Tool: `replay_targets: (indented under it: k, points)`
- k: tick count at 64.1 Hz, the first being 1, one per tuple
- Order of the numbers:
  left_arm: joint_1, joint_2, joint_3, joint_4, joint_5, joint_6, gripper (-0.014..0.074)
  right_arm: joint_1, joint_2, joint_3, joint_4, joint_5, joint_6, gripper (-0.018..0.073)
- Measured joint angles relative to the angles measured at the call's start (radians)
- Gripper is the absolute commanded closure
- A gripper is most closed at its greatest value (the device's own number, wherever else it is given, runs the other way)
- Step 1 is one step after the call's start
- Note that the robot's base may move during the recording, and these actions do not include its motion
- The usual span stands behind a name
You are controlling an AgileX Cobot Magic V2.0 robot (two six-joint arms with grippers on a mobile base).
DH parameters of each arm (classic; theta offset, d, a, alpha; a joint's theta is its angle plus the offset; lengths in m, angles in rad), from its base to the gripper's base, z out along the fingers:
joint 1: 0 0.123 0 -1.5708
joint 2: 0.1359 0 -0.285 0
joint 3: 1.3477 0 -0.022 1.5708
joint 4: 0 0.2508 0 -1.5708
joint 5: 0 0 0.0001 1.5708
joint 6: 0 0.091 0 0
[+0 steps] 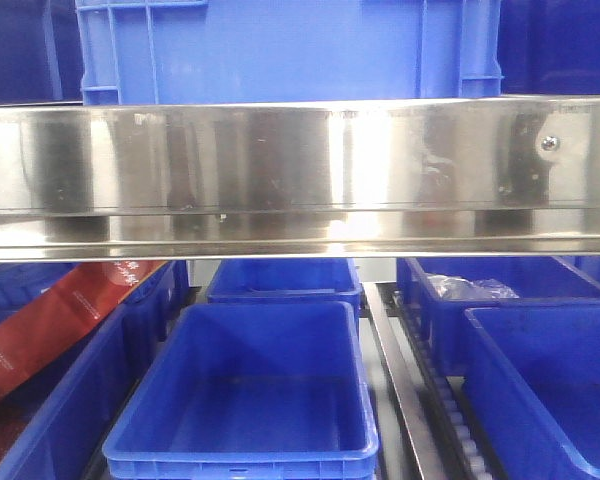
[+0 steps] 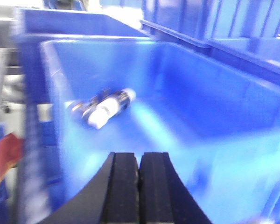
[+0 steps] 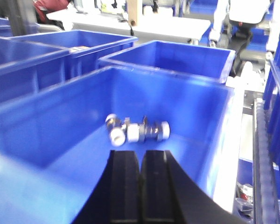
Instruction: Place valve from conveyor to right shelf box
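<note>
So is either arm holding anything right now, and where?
Nothing is held. Both jaws are shut empty; a white and metal valve lies loose in the blue plastic box.

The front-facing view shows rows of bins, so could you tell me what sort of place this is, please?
Probably an industrial parts store or sorting line: open blue plastic bins fill a polished steel shelf rack, roller tracks run between them, and a small metal valve fitting lies in one bin.

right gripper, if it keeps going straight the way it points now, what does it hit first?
Probably the valve on the floor of the blue box. The right gripper, jaws shut, points almost straight at it. Depth is unclear, so it might meet the box floor first.
</note>
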Motion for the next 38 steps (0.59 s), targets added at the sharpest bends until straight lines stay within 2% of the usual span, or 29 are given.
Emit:
replay_targets:
  k: [8,21,31,38]
  points:
    - [0.093,-0.125,0.134,-0.006,-0.015,0.0,0.0707,-0.059,-0.117,0.153,0.0,-0.072,0.0,0.0727]
    - [0.239,-0.369,0.313,-0.004,-0.02,0.0,0.0707,-0.203,-0.32,0.308,0.002,-0.075,-0.002,0.0727]
    - [0.291,-0.541,0.432,-0.004,-0.023,0.0,0.0707,-0.262,-0.491,0.411,-0.002,-0.045,-0.002,0.0727]
    - [0.31,-0.633,0.515,-0.004,-0.023,0.002,0.0707,-0.292,-0.598,0.509,-0.049,-0.041,-0.002,0.0727]
